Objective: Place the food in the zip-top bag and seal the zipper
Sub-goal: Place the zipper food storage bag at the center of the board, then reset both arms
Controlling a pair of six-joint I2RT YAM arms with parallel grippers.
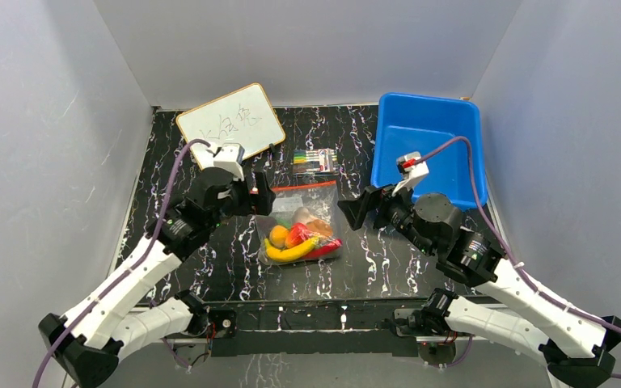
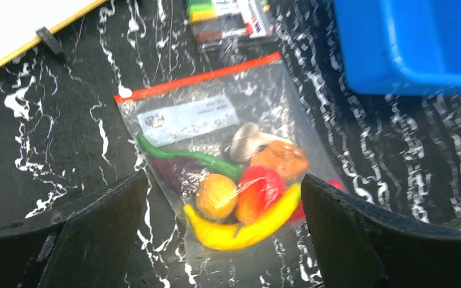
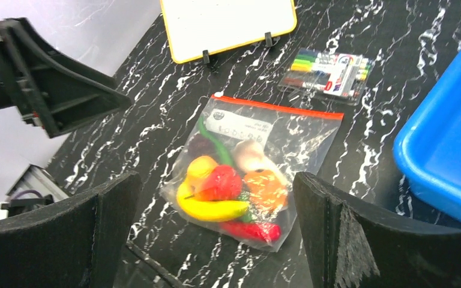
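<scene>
Food (image 3: 228,192) inside flat-lying zip-top bag (image 3: 303,135)

Scribbled whiteboard (image 1: 230,124) rear left; marker pack (image 1: 317,161) beside it; blue tub (image 1: 424,129) rear right; marbled table (image 1: 210,267).

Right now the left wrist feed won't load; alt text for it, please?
A clear zip-top bag lies flat on the black marbled table, toy food bunched at its near end, the orange-red zipper along its far edge. The open left gripper frames it, holding nothing. Beyond: a marker pack, a blue tub, a whiteboard.
</scene>
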